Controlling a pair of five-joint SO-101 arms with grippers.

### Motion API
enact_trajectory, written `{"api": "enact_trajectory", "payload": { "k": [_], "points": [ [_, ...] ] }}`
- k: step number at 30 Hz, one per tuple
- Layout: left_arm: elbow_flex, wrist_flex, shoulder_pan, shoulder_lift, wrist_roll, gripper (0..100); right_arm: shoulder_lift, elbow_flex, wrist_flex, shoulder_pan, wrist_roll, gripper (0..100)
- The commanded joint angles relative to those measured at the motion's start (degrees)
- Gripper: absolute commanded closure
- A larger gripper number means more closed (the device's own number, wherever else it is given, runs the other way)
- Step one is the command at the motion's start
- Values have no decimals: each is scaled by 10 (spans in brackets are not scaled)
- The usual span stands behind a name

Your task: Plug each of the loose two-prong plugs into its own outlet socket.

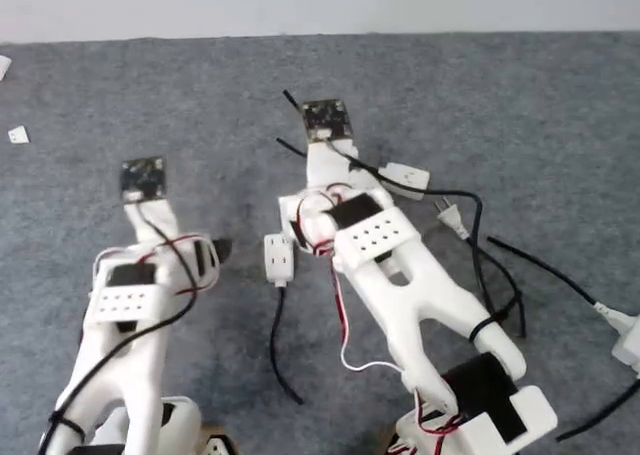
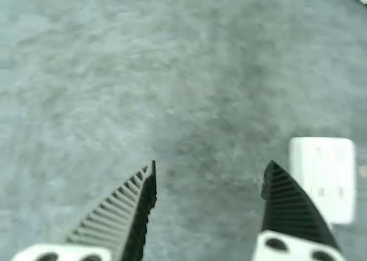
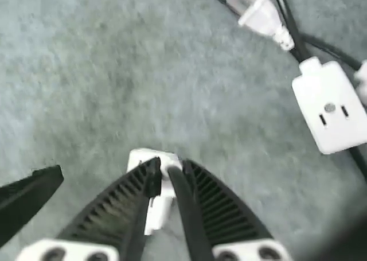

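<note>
A white outlet block (image 1: 278,256) with a black cord lies on the grey carpet between the two arms. My right gripper (image 3: 165,169) has its toothed fingers closed on a plug with its black cord, above one end of this outlet block (image 3: 150,158). In the left wrist view the same outlet block (image 2: 324,178) lies just outside one finger of my left gripper (image 2: 211,166), which is open over bare carpet. A second white outlet block (image 3: 332,115) and a loose white two-prong plug (image 3: 261,13) on black cord lie beyond the right gripper. From above, that plug (image 1: 450,215) is beside the second outlet block (image 1: 405,178).
Black cords (image 1: 500,275) loop across the carpet right of the right arm. Another white connector (image 1: 625,335) sits at the right edge. A small white scrap (image 1: 18,134) lies far left. A dark finger (image 3: 28,195) of the other arm shows in the right wrist view.
</note>
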Motion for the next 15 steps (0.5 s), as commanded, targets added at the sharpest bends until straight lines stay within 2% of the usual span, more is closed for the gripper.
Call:
{"api": "enact_trajectory", "payload": {
  "k": [1, 5, 15],
  "points": [
    [10, -40, -47, -23, -11, 721, -26, 4, -47, -20, -11, 991],
    [11, -45, -49, -23, -32, 721, -18, 19, -91, -36, -7, 991],
    [11, -45, -49, -23, -35, 721, 44, -7, -92, -36, 5, 991]
  ]
}}
